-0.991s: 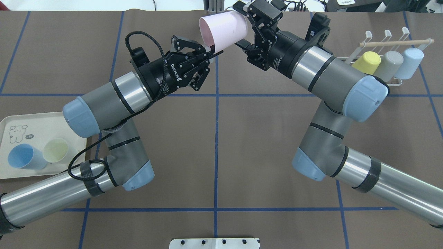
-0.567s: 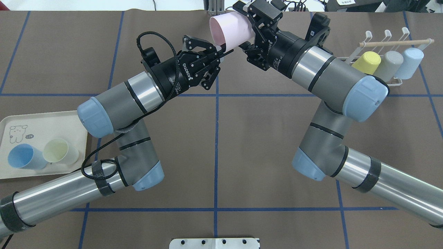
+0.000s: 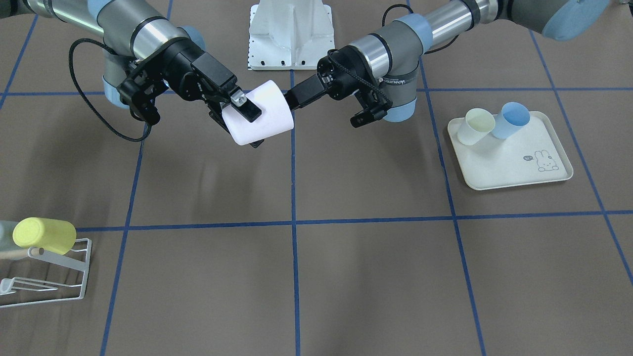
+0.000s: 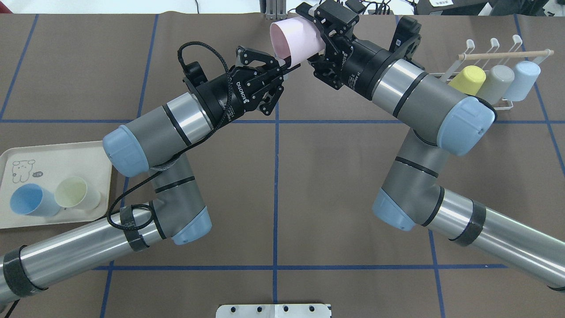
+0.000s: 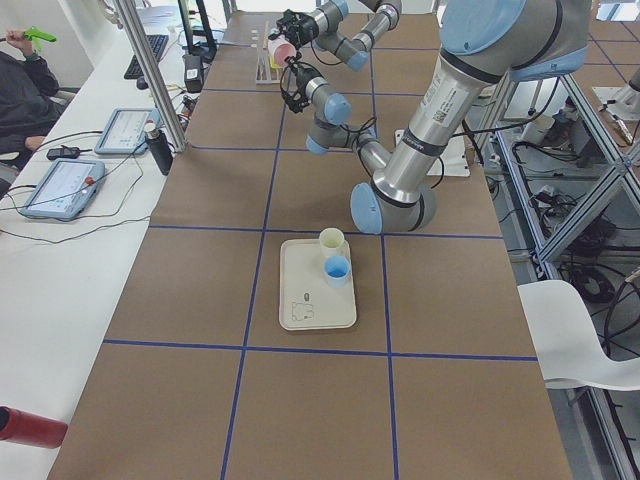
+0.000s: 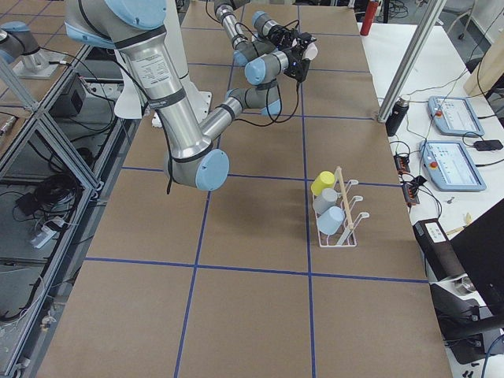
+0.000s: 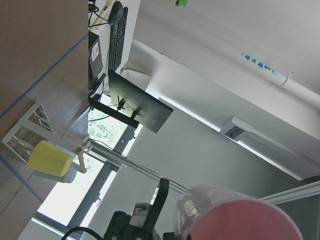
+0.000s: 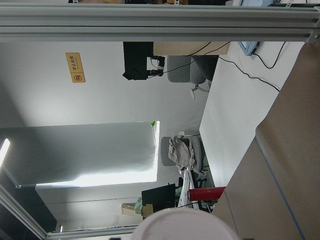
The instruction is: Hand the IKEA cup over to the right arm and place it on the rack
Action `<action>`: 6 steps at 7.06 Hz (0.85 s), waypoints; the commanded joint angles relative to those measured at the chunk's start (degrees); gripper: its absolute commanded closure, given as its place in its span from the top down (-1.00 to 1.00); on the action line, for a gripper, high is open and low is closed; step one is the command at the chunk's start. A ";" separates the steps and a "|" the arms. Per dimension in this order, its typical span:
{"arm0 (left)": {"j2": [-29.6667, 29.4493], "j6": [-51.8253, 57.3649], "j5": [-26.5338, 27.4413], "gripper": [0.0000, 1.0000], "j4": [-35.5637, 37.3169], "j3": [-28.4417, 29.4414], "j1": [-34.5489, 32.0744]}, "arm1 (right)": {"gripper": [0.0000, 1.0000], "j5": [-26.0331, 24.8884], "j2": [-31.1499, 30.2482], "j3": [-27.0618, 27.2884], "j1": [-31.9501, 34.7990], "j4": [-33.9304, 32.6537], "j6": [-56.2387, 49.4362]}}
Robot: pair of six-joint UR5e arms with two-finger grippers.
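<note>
A pale pink cup [image 4: 295, 39] hangs on its side above the table's far middle, its mouth turned toward my left arm. My left gripper [image 4: 289, 66] is shut on the cup's rim, one thin finger [image 3: 298, 96] inside the mouth. My right gripper [image 4: 311, 37], the bulky one, is open, and its thick fingers [image 3: 246, 107] straddle the cup's base end, close against the wall. The white wire rack [image 4: 446, 75] with its wooden dowel [image 4: 503, 55] stands far right. The cup also fills the bottom of the left wrist view [image 7: 240, 217].
A yellow cup [image 4: 468, 79], a grey cup [image 4: 496, 81] and a light blue cup [image 4: 523, 78] lean on the rack. A cream tray [image 4: 39, 152] at the left holds a blue cup [image 4: 27, 199] and a pale green cup [image 4: 73, 193]. A white base plate [image 4: 273, 310] sits at the near edge.
My left arm has carried the pink cup to the right, sliding it between the right gripper's fingers. The right arm has hardly moved.
</note>
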 commanded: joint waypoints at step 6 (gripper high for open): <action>0.88 5.10 -0.52 1.00 -1.83 -0.08 -0.47 | -1.00 0.00 -0.77 -1.49 5.07 -0.26 -1.33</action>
